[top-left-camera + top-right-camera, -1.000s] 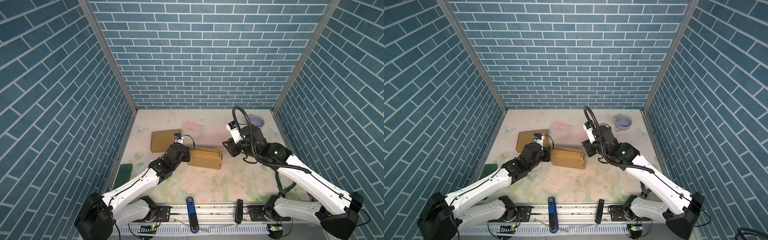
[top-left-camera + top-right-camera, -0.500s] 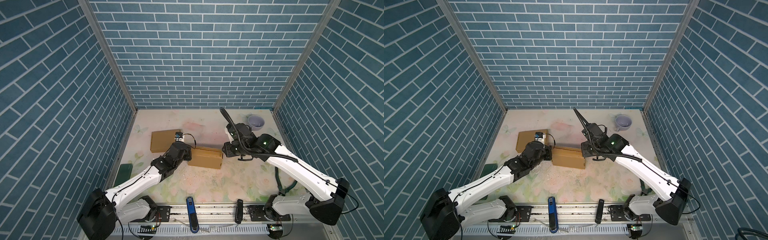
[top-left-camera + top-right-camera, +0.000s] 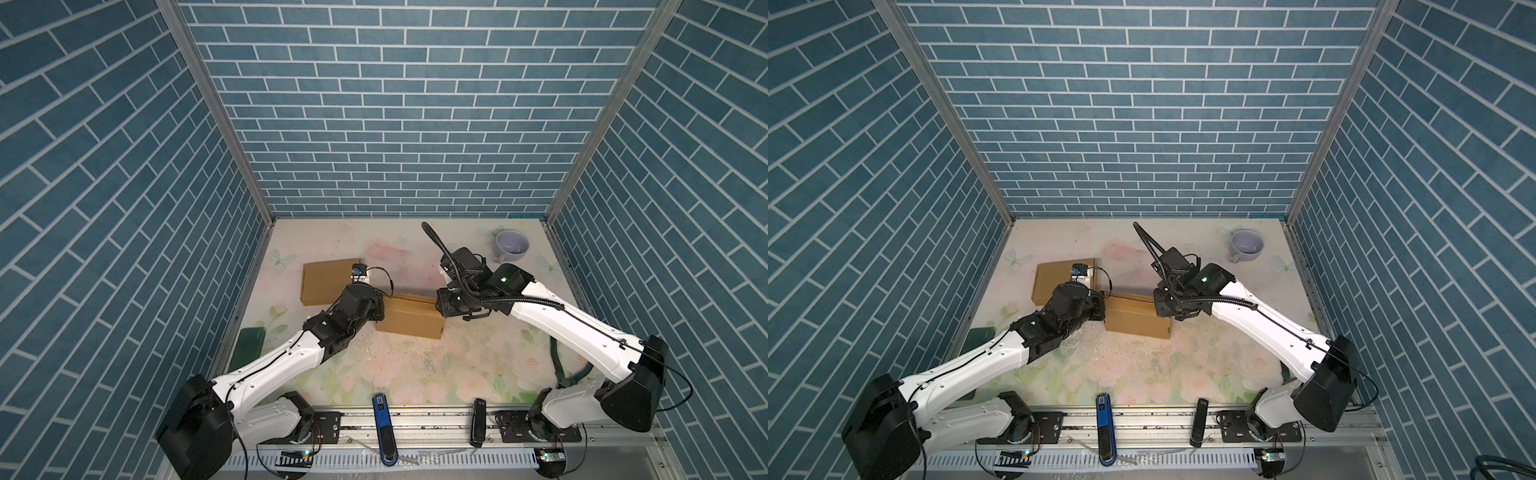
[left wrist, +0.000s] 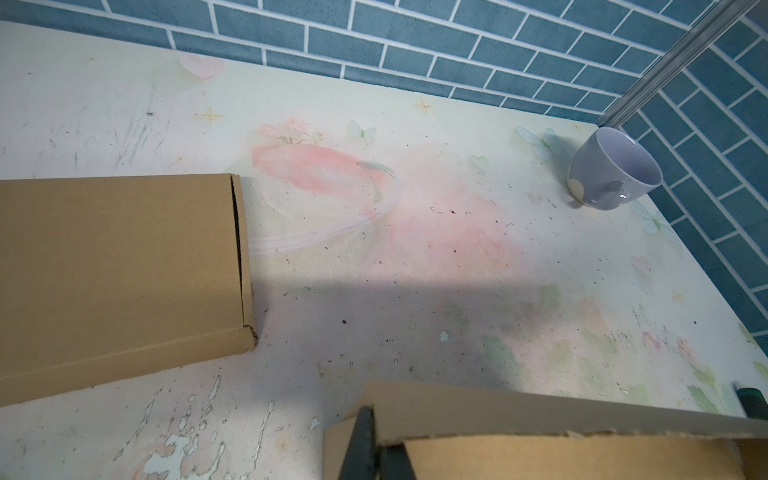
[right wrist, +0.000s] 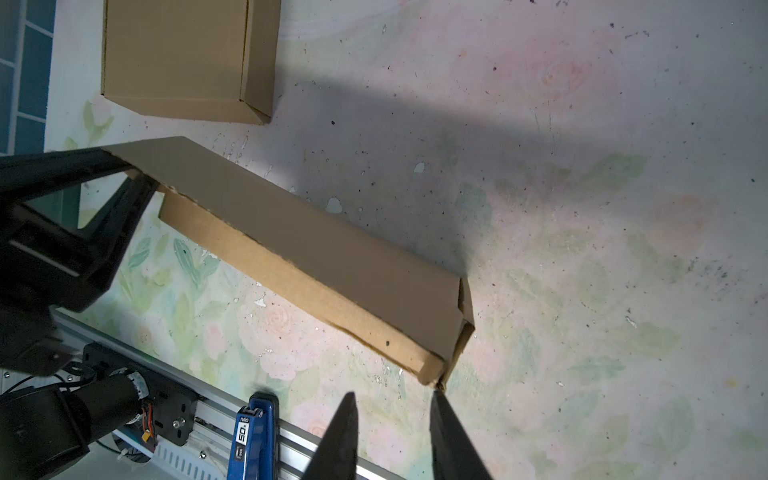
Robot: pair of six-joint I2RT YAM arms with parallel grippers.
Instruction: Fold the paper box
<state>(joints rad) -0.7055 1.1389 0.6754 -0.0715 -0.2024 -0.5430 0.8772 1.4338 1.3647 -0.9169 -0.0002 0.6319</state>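
1 second on: right fingers (image 5: 451, 440), slightly spread, reached paper box (image 5: 332, 257) end; left fingers (image 4: 359, 440) still pinch flap.

Lilac mug (image 3: 512, 246) upright near back corner, green slab (image 3: 248, 351) at left edge, blue tool (image 3: 384, 428) on rail (image 3: 432, 430)

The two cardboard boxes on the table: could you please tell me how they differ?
The far cardboard box is folded shut; the near cardboard box has its lid ajar. The far cardboard box lies untouched; the near cardboard box is pinched at one end by the left gripper. Both are brown cardboard.
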